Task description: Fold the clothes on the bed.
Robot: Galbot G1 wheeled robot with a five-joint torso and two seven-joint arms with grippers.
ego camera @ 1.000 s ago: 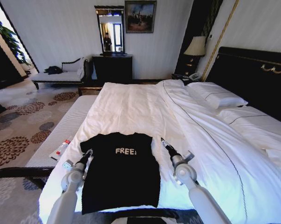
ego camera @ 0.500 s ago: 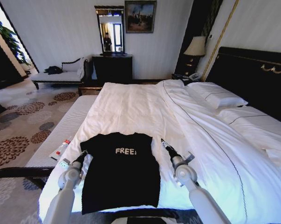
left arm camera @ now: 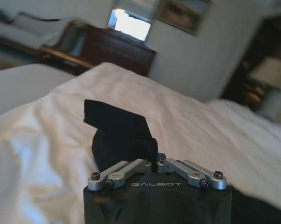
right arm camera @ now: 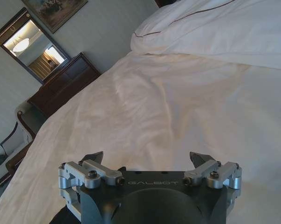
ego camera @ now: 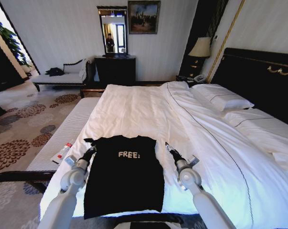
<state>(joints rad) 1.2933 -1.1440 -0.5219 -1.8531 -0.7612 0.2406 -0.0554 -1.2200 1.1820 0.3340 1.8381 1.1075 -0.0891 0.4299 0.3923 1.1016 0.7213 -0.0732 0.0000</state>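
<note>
The clothes, a black T-shirt [ego camera: 124, 176] with white "FREE!" lettering, lie flat at the near end of the bed [ego camera: 148, 109]. My left gripper [ego camera: 90, 151] is at the shirt's left sleeve. In the left wrist view this gripper [left arm camera: 155, 162] is shut on the black sleeve [left arm camera: 119, 133], which stands bunched up above the white sheet. My right gripper [ego camera: 168, 147] hovers just off the shirt's right shoulder, over bare sheet. In the right wrist view its fingers [right arm camera: 96, 157] are spread wide with nothing between them.
A padded bench [ego camera: 67, 131] runs along the bed's left side with a small bottle [ego camera: 63, 151] on it. Pillows [ego camera: 222, 100] and a dark headboard [ego camera: 258, 71] are at the right. A dresser [ego camera: 115, 69] and chaise [ego camera: 62, 76] stand by the far wall.
My left gripper has moved forward and inward with the left sleeve, which now stands lifted off the sheet. The right arm has not moved.
</note>
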